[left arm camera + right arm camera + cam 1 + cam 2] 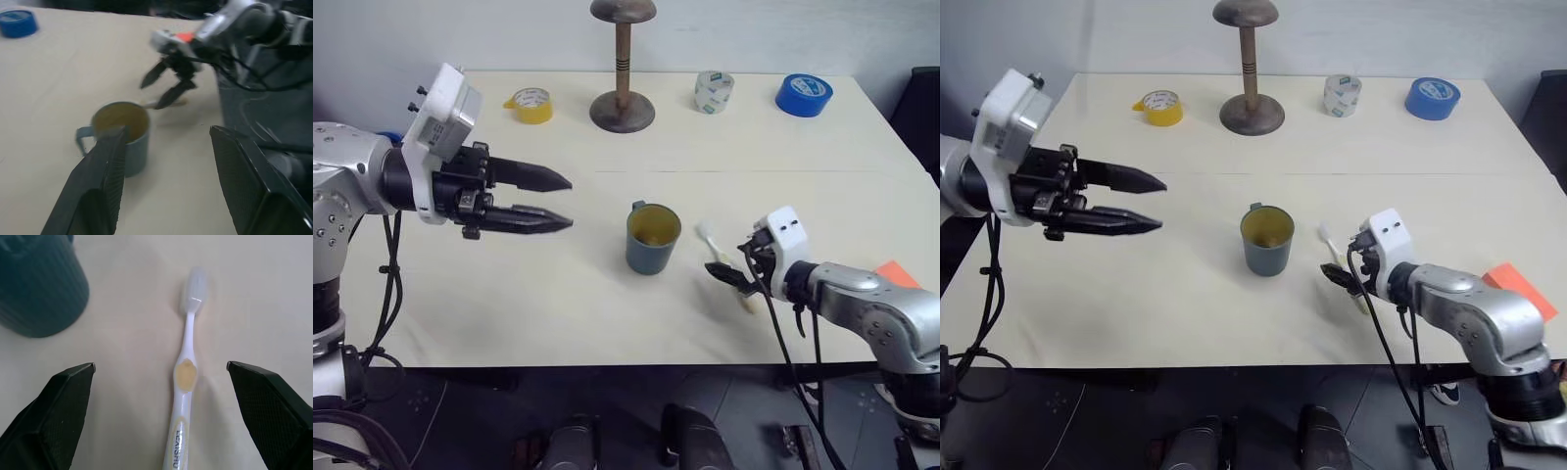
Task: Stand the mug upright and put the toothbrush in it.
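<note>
One toothbrush (pixel 187 377) lies flat on the table (pixel 509 304) straight ahead of my right end effector (pixel 729 276), handle nearest, bristles pointing away, between its wide jaws. My left end effector (pixel 543 201), parted and empty, hangs well off from the upright mug (pixel 652 238).

In the right wrist view the toothbrush (pixel 185 382) handle runs off the bottom edge, and the mug (pixel 39 284) is cut by the upper left corner. The wooden stand's (pixel 623 69) top is cropped.
</note>
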### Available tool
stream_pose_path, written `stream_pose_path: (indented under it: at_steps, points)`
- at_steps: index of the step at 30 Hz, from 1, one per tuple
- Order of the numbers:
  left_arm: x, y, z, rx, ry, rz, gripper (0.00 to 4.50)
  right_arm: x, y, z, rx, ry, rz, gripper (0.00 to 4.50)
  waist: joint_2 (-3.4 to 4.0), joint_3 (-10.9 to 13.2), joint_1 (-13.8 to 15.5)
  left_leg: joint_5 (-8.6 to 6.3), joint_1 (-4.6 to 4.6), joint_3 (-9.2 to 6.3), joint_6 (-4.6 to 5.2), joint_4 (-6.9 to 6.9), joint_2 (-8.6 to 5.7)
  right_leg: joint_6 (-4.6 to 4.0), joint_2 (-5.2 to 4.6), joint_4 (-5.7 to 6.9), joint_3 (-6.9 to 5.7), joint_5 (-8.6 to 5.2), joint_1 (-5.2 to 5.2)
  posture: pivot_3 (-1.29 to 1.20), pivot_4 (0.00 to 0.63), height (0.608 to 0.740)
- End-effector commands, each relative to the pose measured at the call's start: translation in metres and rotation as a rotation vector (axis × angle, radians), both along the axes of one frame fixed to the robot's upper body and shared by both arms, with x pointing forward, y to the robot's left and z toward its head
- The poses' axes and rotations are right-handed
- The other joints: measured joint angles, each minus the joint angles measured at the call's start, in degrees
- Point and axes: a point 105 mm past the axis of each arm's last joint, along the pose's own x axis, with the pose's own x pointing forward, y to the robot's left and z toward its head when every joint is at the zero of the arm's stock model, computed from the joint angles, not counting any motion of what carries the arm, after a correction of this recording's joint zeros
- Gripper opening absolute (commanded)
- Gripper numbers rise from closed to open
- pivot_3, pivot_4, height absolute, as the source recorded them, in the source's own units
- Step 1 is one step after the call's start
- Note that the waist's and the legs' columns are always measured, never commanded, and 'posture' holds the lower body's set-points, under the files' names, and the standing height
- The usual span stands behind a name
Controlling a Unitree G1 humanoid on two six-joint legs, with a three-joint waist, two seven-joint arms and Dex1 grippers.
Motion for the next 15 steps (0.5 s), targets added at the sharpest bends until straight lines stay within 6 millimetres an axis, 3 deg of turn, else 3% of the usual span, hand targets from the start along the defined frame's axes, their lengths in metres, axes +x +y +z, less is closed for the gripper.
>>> stream_pose_path:
  at_steps: [1, 3, 8, 12, 15]
  points:
    - [-0.011, -0.003, 0.003, 0.048, -0.045, -0.073, 2.81, 0.012, -0.003, -0.006, -0.034, -0.016, -0.033, 4.31, 0.0, 0.0, 0.04, 0.0, 0.0, 0.02, 0.0, 0.01, 0.0, 0.0, 0.0, -0.01, 0.03, 0.0, 0.0, 0.0, 0.15, 0.74]
    - [-0.011, -0.004, 0.004, 0.05, -0.049, -0.079, 2.82, 0.016, -0.003, -0.011, -0.035, -0.008, -0.044, 3.91, 0.0, 0.0, -0.02, 0.0, -0.01, 0.02, 0.0, 0.02, 0.0, 0.0, 0.0, 0.0, 0.03, 0.0, 0.0, 0.0, 0.15, 0.74]
    - [-0.011, -0.005, 0.004, 0.045, -0.059, -0.079, 2.82, 0.01, 0.004, -0.019, -0.042, 0.031, -0.011, 2.21, 0.0, 0.0, -0.28, 0.0, 0.01, 0.01, 0.0, 0.02, 0.01, 0.0, 0.0, 0.03, 0.05, 0.0, 0.0, 0.0, 0.15, 0.74]
    - [-0.008, -0.004, 0.005, 0.032, -0.07, -0.071, 2.82, 0.007, 0.005, -0.023, -0.049, 0.041, -0.004, 2.21, 0.0, 0.0, -0.35, 0.0, 0.02, 0.0, 0.0, 0.02, 0.01, 0.0, 0.0, 0.04, 0.05, 0.0, 0.0, 0.0, 0.15, 0.74]
    - [-0.007, -0.005, 0.006, 0.023, -0.07, -0.071, 2.82, 0.006, 0.006, -0.022, -0.045, 0.041, 0.008, 1.64, 0.0, 0.0, -0.38, 0.0, 0.02, -0.01, 0.0, 0.02, 0.01, 0.0, 0.0, 0.04, 0.05, 0.0, 0.01, 0.0, 0.15, 0.74]
